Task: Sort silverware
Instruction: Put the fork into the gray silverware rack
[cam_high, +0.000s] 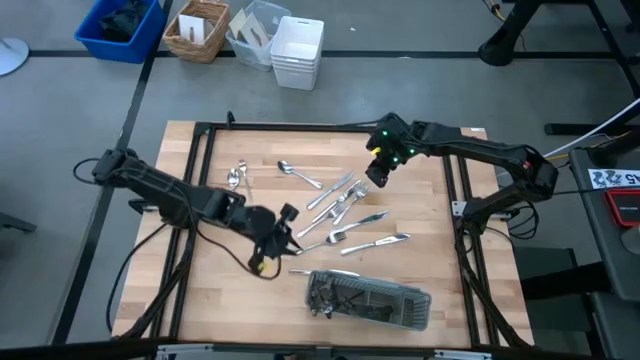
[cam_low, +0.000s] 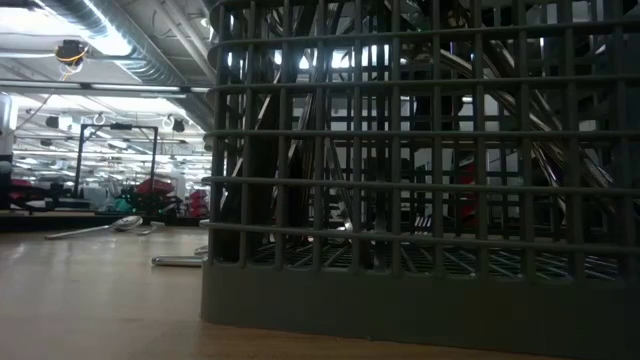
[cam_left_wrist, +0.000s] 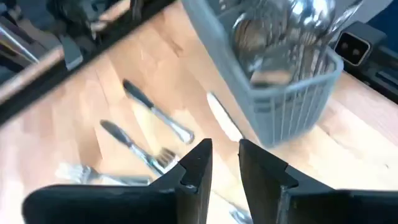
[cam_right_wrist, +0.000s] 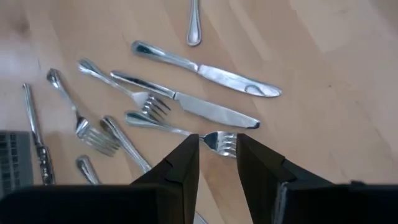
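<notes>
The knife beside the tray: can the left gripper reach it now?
Probably yes. The left gripper hovers high above the table, jaws apart and empty, with nothing between it and the knife. The tray lies close, but does not cover it.

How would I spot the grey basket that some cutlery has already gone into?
Look at the wooden table, along its near edge. The long grey mesh tray lies there on its own, below the loose silverware. It is the only container on the table, with cutlery inside.
</notes>
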